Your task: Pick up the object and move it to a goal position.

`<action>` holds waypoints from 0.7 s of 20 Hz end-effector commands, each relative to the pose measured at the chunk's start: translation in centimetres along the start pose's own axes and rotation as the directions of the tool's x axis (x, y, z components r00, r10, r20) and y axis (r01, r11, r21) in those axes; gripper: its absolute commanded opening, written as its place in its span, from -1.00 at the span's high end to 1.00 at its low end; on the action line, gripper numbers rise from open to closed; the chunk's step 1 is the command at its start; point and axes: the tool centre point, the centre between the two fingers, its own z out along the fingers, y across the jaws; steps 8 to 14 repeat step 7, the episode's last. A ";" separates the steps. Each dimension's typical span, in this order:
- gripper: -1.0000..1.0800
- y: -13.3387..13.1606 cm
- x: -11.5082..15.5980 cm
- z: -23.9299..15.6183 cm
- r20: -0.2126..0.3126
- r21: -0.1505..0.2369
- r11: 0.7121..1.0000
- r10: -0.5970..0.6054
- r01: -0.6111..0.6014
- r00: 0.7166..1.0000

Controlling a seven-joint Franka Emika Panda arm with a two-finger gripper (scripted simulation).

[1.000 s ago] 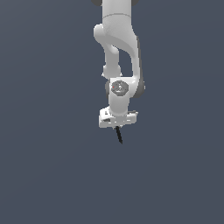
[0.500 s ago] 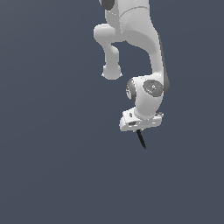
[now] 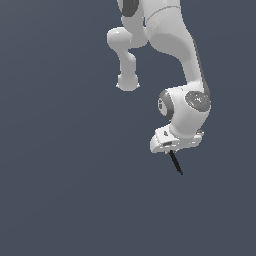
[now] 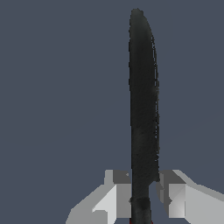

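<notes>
The object is a thin black knife (image 3: 175, 163) that hangs from under the white gripper (image 3: 171, 149) and slants down toward the exterior view's right. In the wrist view the knife (image 4: 143, 109) runs long and dark out from between the two grey fingers (image 4: 118, 192), which close on it near its base. A trace of red shows at the knife's held end (image 4: 142, 218). The gripper is shut on the knife and holds it in the air, clear of any surface.
The white arm (image 3: 170, 45) comes down from the top of the exterior view, with its elbow joint (image 3: 127, 80) to the left of the wrist. A plain dark grey-blue background surrounds everything.
The arm has carried the knife toward the exterior view's right and a little lower over the last second. The grip on the knife is unchanged.
</notes>
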 end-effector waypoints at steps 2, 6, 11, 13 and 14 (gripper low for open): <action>1.00 -0.6 0.5 -0.2 0.000 0.000 1.000 0.001 -0.001 1.000; 1.00 -0.6 0.5 -0.2 0.000 0.000 1.000 0.001 -0.001 1.000; 1.00 -0.5 0.5 -0.2 0.000 0.000 1.000 0.001 -0.001 1.000; 1.00 -0.5 0.5 -0.2 0.000 0.000 1.000 0.001 -0.001 1.000; 1.00 -0.5 0.5 -0.2 0.000 0.000 1.000 0.001 -0.001 1.000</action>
